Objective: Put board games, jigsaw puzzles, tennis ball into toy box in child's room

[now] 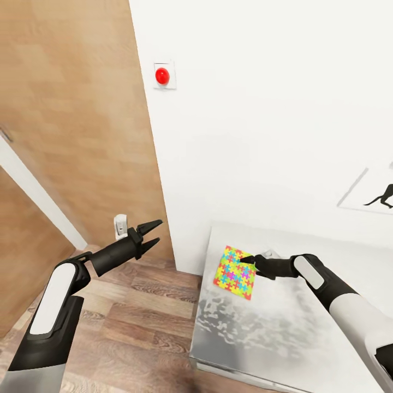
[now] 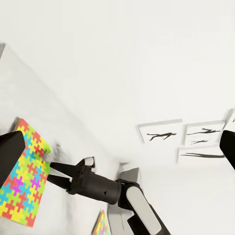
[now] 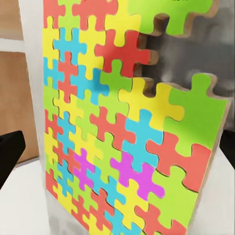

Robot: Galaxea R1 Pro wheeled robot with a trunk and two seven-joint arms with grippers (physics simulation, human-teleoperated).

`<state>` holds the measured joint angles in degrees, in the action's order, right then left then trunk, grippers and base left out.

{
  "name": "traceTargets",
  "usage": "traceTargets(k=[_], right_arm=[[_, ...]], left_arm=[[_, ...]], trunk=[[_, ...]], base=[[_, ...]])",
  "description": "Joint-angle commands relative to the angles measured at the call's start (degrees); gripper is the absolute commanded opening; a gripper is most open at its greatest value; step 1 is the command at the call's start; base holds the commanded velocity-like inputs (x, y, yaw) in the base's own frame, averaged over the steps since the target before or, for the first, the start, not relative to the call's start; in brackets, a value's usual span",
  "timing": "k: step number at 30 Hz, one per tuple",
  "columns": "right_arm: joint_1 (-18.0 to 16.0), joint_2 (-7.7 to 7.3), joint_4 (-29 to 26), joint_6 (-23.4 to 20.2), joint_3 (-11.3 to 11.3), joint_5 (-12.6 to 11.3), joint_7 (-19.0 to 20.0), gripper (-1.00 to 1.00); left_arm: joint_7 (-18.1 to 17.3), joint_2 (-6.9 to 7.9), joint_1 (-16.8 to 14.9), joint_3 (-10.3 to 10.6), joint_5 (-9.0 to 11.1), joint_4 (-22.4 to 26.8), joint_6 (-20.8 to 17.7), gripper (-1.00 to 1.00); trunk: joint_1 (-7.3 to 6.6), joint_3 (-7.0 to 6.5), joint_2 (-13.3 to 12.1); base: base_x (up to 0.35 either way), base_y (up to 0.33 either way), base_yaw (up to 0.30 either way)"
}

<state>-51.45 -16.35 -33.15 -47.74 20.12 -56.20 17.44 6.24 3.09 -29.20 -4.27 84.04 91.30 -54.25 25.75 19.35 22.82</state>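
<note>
Overhead, head view: jigsaw puzzle [image 1: 236, 272], multicoloured, lying near the corner of a glossy white table [image 1: 262, 338]. Right gripper [image 1: 246, 260] reaches in from the right, its dark tips over the puzzle's right edge; whether they pinch the board or merely touch it cannot be told. Left gripper [image 1: 154, 233] hangs well apart over the wood-plank floor [image 1: 136, 305], fingers spread, nothing between them. Room: white wall [image 1: 262, 109] carrying a red round button [image 1: 162, 76] on a pale plate; wooden door panel [image 1: 71, 120] to the left; a framed dark silhouette picture [image 1: 376, 197] cut off at the frame's right.

Left wrist view: the puzzle [image 2: 22, 176] flat on the table; right gripper [image 2: 55, 173] with both tips at its edge, one above the other with a gap between. Edge of a second puzzle [image 2: 101, 225], mostly cut off. Framed pictures [image 2: 159, 137] on the wall.

Right wrist view: the puzzle [image 3: 122, 122] close up, one notched edge showing brown board; a dark finger [image 3: 10, 152] at the margin, grip indistinct.
</note>
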Motion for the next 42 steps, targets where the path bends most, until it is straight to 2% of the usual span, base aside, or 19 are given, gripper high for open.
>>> traceTargets(k=[1,11,24,35,42], right_arm=[[0.0,-0.07,0.0,0.0,0.3,0.4,0.4,1.00],[0.0,0.00,0.0,0.1,0.3,0.4,0.3,1.00],[0.0,-0.02,0.0,0.1,0.3,0.4,0.5,1.00],[0.0,0.10,0.0,-0.3,0.3,0.3,0.8,1.00],[-0.1,0.06,0.0,-0.4,0.3,0.3,0.9,1.00]], left_arm=[[0.6,-0.02,-0.1,0.0,0.6,0.0,-0.2,1.00],[0.5,-0.02,-0.1,0.0,0.6,0.0,-0.2,1.00],[0.5,-0.02,-0.1,0.0,0.6,0.0,-0.2,1.00],[0.5,-0.02,-0.1,0.0,0.6,0.0,-0.2,1.00],[0.5,-0.02,-0.1,0.0,0.6,0.0,-0.2,1.00]], trunk=[[0.04,0.10,0.1],[0.04,0.10,0.1],[0.04,0.08,0.1],[0.04,-0.12,0.1],[0.04,-0.13,0.1]], base=[[0.000,0.000,0.159],[0.000,0.000,0.185],[0.000,0.000,0.036],[0.000,0.000,0.165],[0.000,0.000,0.040]])
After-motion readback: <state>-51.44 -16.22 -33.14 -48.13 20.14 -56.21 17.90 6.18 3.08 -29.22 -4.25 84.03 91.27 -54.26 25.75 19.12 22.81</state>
